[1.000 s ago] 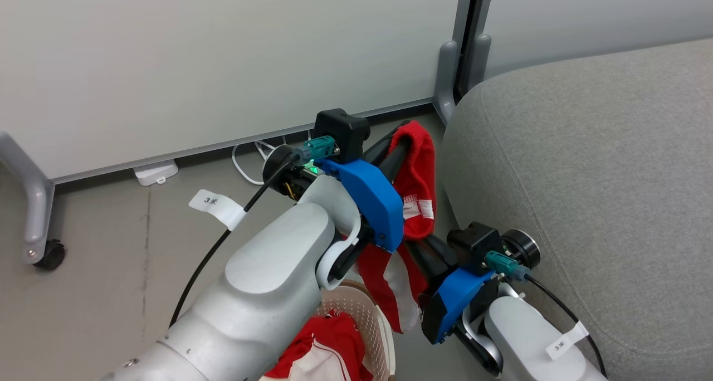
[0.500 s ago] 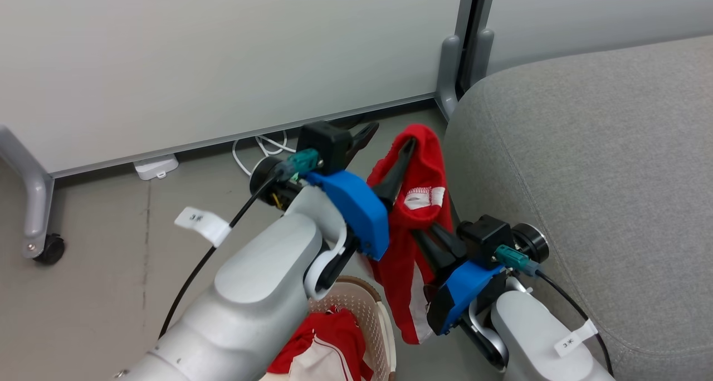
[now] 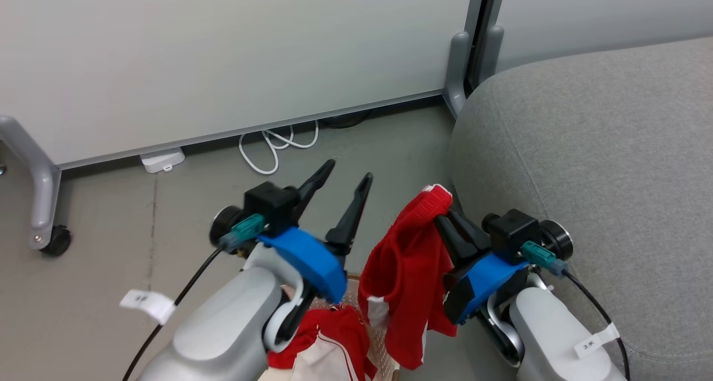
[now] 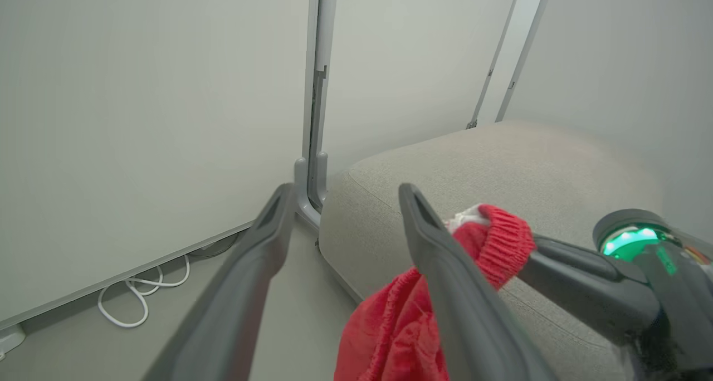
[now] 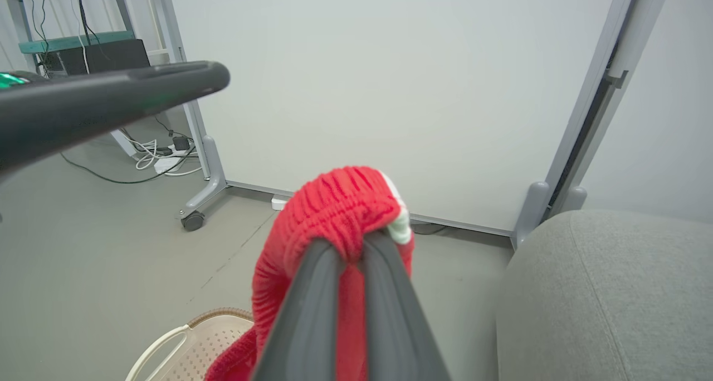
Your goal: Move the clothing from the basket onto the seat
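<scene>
**Operator:** Head view. What is the state of each end effector?

**Technician:** The left gripper [image 3: 350, 169] has its fingers spread wide with nothing between them, pointing out over the floor [image 3: 111, 242]. The right gripper [image 3: 445, 220] is pinched tight on the ribbed band of the held garment [image 3: 406, 269]. This red cloth hangs from the tips above the basket [image 3: 351, 283]. It is just beside the rounded flank of the seat [image 3: 601, 164], not on it. The second garment [image 3: 328, 336] lies in the basket.

**Operator:** Left wrist view?

**Technician:** There is a clear gap between the two left fingers [image 4: 250, 269]. To one side, the held garment [image 4: 401, 325] drapes off the right gripper's tips, with the seat cushion [image 4: 501, 164] behind it.

**Operator:** Right wrist view?

**Technician:** The right fingers [image 5: 390, 314] lie close together, and the red band [image 5: 334, 208] is bunched over their tips. A corner of the basket [image 5: 189, 339] shows below, and the seat [image 5: 601, 281] at the lower right.

**Operator:** Which step is in hand?

**Technician:** By my reading, it is the transfer of the first garment, carried by the right arm alone. The garment is lifted out but not yet placed.

**Operator:** What does the next move call for?

**Technician:** Raise the right arm and carry it across until the hanging cloth clears the cushion edge. Then release over the seat's top surface. The trailing hem is limp, so it may snag the basket rim or drag along the seat flank; allow height for this. The left arm is free to take the second garment.
</scene>
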